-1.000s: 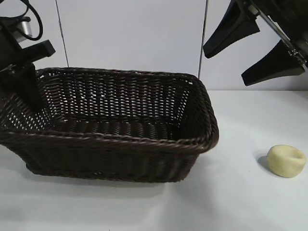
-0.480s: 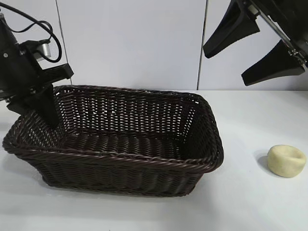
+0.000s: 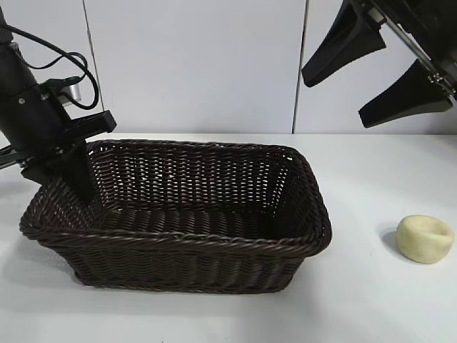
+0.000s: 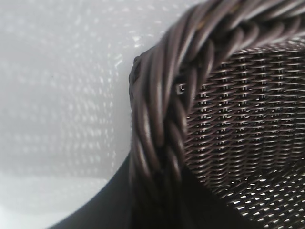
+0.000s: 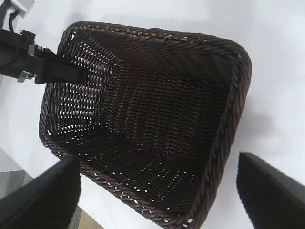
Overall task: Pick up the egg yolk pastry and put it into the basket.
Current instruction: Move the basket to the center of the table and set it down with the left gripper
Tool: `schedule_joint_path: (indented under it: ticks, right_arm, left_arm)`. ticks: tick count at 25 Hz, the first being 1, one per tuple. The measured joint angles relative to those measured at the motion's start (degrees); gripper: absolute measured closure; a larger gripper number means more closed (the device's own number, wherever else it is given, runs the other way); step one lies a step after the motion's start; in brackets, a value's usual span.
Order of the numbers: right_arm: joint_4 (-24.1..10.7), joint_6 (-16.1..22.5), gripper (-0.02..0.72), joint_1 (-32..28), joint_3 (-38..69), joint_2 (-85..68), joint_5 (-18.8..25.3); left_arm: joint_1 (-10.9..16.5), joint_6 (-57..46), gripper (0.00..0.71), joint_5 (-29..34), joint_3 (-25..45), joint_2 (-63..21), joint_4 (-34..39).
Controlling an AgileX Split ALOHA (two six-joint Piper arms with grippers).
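My left gripper (image 3: 68, 171) is holding the left end of the basket (image 3: 186, 232), with one finger inside its rim. The basket is sitting on the white table (image 3: 371, 300). The egg yolk pastry (image 3: 425, 239) is lying well apart to its right. My right gripper (image 3: 377, 68) is hanging open, high above the pastry.

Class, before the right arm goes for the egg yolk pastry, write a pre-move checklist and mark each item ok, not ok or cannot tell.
1. Egg yolk pastry lies free on the table, apart from the basket: ok.
2. Right hand open, high above the pastry: ok.
3. Basket interior free of objects: ok.
4. Left hand at the basket's left end wall, one finger inside: grip cannot tell.
5. Basket sitting flat on the table: ok.
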Motion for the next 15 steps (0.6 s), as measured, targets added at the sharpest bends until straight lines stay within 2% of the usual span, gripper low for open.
schedule_joint_path:
  ticks: [2,4,8,15]
  right_arm:
    - [0.00,0.00,0.071,0.00,0.00,0.00,0.00]
    - [0.00,0.00,0.071,0.00,0.00,0.00,0.00]
    - [0.00,0.00,0.071,0.00,0.00,0.00,0.00]
    - [0.00,0.00,0.071,0.00,0.00,0.00,-0.06]
  left_arm:
    - [0.00,-0.05,0.219,0.52,0.00,0.00,-0.14]
    - [0.00,-0.05,0.170,0.83,0.00,-0.10,0.10]
    - [0.00,-0.74,0.141,1.55,-0.22,-2.86,2.81]
    - [0.00,-1.46,0.136,7.96,-4.79,-10.87,8.78]
